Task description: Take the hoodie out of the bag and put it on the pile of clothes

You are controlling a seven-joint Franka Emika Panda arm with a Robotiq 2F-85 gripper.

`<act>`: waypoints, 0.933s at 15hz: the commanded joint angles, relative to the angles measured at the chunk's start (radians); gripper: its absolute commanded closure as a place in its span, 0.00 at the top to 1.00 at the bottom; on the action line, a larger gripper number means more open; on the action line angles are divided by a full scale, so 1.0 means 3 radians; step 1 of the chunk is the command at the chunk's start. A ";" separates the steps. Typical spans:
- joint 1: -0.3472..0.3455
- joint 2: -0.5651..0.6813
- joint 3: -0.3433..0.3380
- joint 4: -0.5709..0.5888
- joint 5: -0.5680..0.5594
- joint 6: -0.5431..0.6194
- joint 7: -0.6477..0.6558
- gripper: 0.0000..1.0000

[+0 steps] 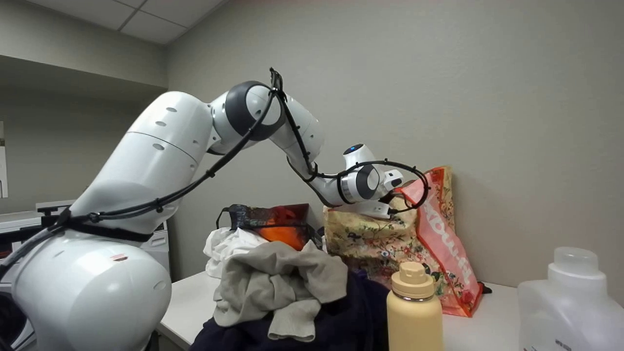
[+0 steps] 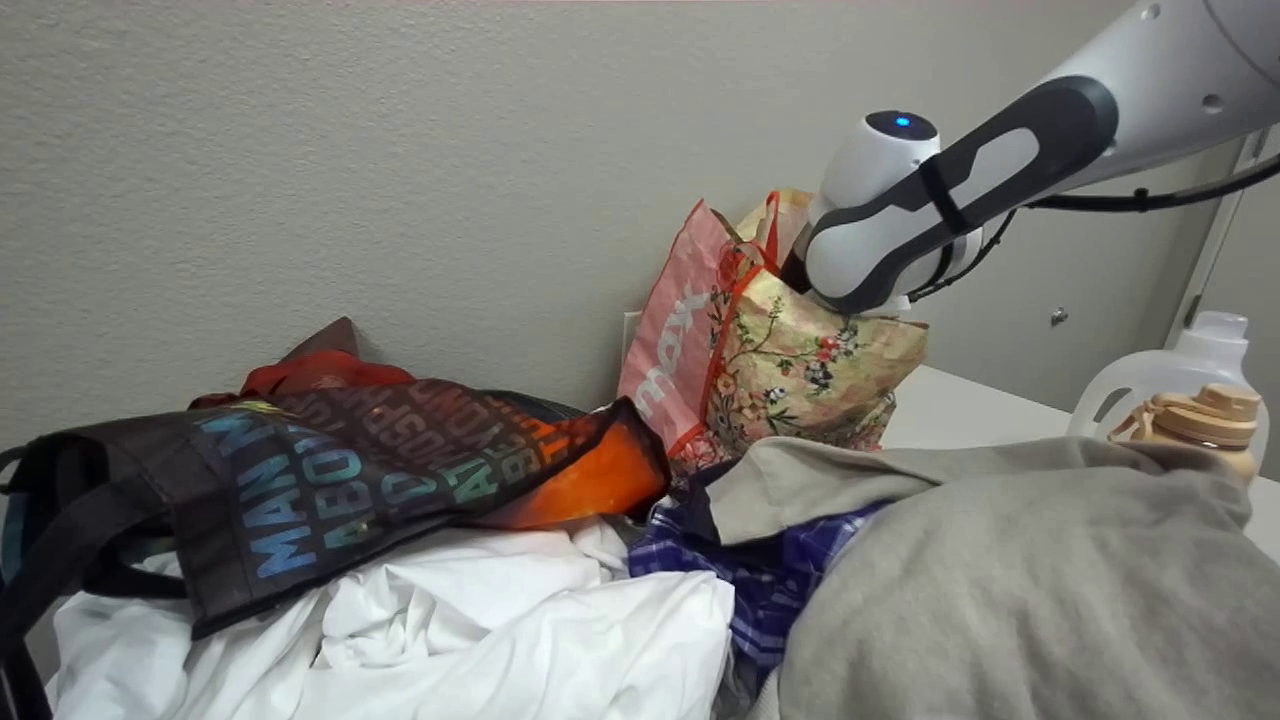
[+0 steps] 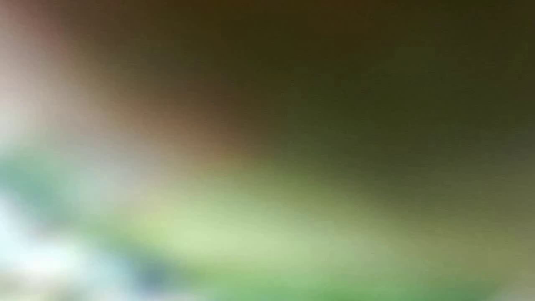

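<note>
Grey wall [image 1: 487, 97] behind, white bench [image 1: 495, 324] carrying the lot. Robot arm [image 1: 231, 117] extends over it, wrist [image 2: 850, 265] right at the mouth of the flowered bag [image 2: 800, 370]. Both exterior views hide the tool, likely down inside; wrist view is pure blur. So I can't say whether it's spread, closed or gripping anything. No hoodie visible from any angle; per the task, and given where the arm is, it should be in that bag. Pile of clothes [image 1: 280, 287] is just beside the bag, beige layer [image 2: 1030, 580] on top; dark printed bag [image 2: 330, 490] lies on the white cloth [image 2: 520, 640].

Handling, my guess: soft, limp, thick knit, light to middling weight, not fragile, not slippery. Easy to pinch, but it'll stretch and trail. Take a deep bunched fold, ideally hood or shoulder area, not a single layer or a cuff. Watch for catching the bag wall too: looks thin and floppy, so a bad pinch drags the whole bag. Lift high so sleeves clear the rim, and keep them off the bottle [image 1: 414, 317] on the way over.
</note>
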 commanded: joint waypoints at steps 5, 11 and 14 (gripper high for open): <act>-0.0036 -0.1077 0.0140 -0.0428 -0.0070 -0.0400 0.0063 0.09; -0.0146 -0.1726 0.0288 -0.0280 -0.0342 -0.1139 0.0103 0.09; -0.0235 -0.2003 0.0415 -0.0192 -0.0365 -0.1426 0.0057 0.09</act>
